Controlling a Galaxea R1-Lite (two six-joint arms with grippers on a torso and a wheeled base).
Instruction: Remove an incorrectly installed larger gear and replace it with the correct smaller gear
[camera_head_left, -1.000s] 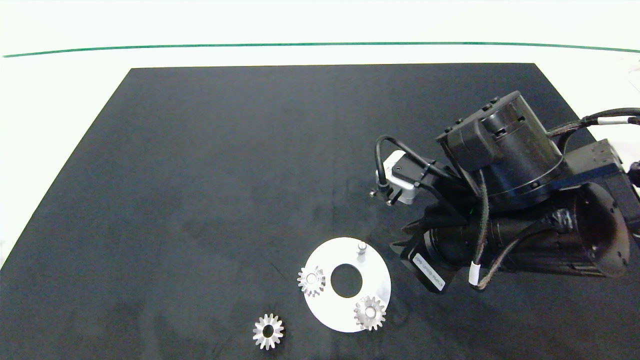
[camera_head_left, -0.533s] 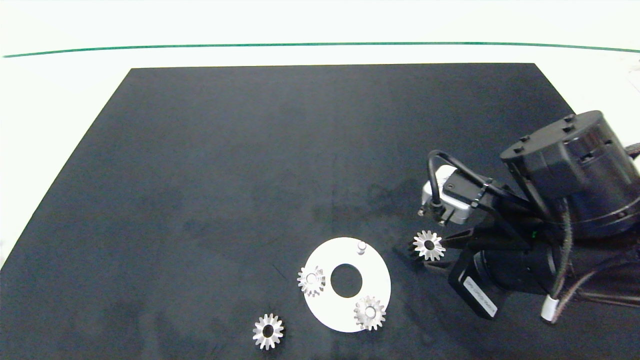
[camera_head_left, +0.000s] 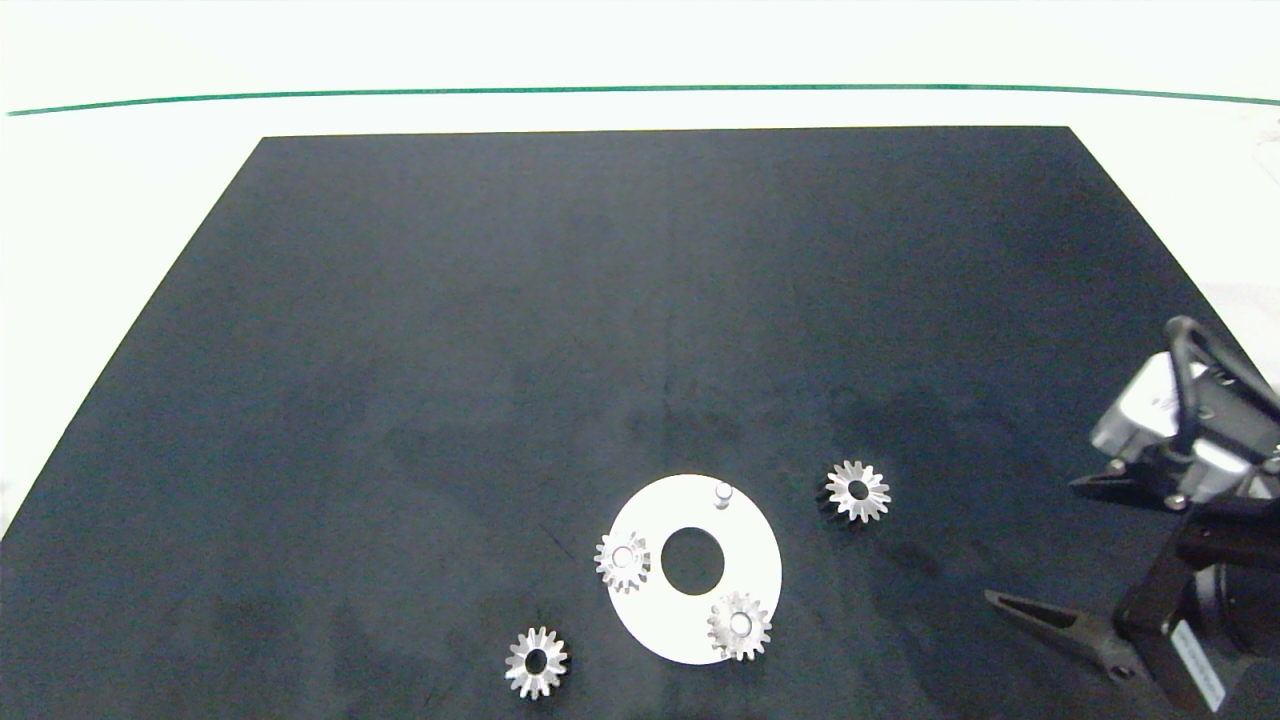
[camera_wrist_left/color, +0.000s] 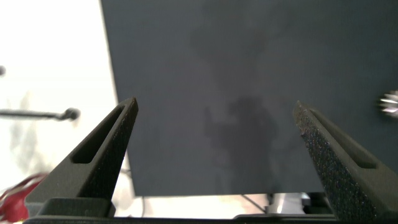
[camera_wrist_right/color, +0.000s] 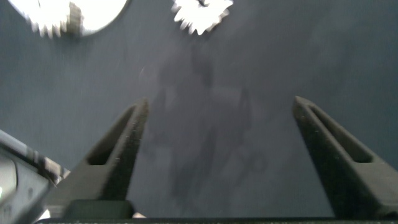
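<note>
I see the larger silver metal bevel gear lying flat on the black worktop, just off the right edge of the round white plate with a centre hole and apart from it. The right gripper sits near the worktop's right edge, fingers spread wide with nothing between them. On the plate, two small silver gears sit on pegs (one peg stands bare). The smaller silver bevel gear lies on the worktop left of the plate. My left gripper has its fingers apart over the worktop's edge.
</note>
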